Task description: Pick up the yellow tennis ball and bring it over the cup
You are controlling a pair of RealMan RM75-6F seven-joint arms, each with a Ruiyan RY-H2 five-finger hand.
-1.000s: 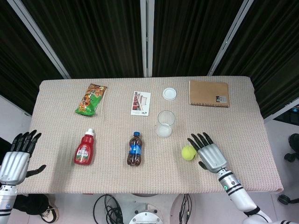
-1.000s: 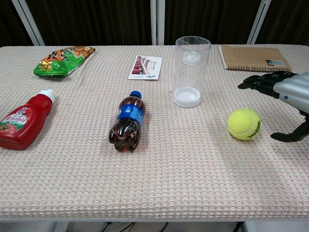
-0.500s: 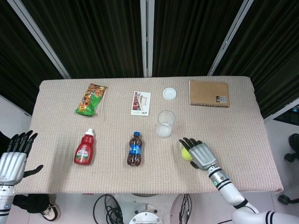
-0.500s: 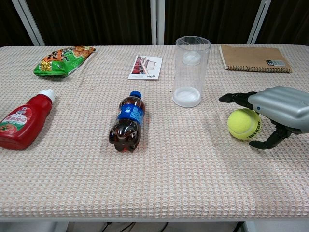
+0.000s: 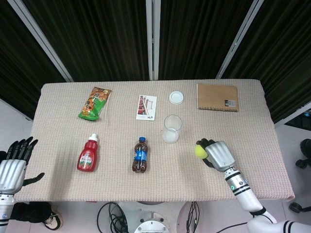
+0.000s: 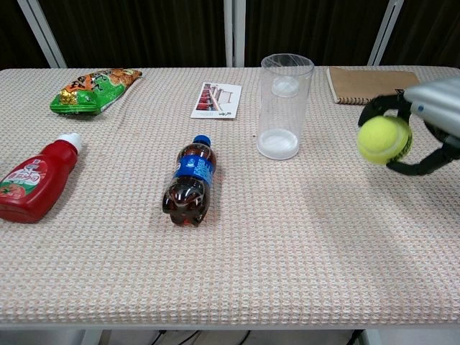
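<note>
Ball: yellow tennis ball (image 6: 384, 139) held clear of the tabletop (image 5: 272, 145), in the grip of the right hand; it sits to the right of the cup, not above it.
Right hand: right hand (image 5: 219, 155) wrapped around the ball, dark fingers (image 6: 375, 106) curling over its top and a thumb under its lower right side; silver back of the hand faces up in the head view.
Cup: clear plastic cup (image 6: 286, 106) standing upright near the tabletop centre, open end up, a white patch at its base.
Lid: white round lid (image 5: 176, 97) lying flat beyond the cup, toward the far edge.
Notebook: brown notebook (image 5: 217, 97) flat at the far right; in the chest view it lies behind the right hand.
Cola bottle: small cola bottle (image 6: 190, 182) on its side left of the cup, blue cap pointing to the far edge.
Card: printed card (image 5: 146, 107) flat, left of the lid.
Ketchup: red ketchup bottle (image 5: 88, 154) lying down, white cap toward the far edge.
Snack bag: green snack bag (image 5: 95, 102) at the far left.
Left hand: left hand (image 5: 13, 165) off the tabletop's near left corner, fingers spread, holding nothing.
</note>
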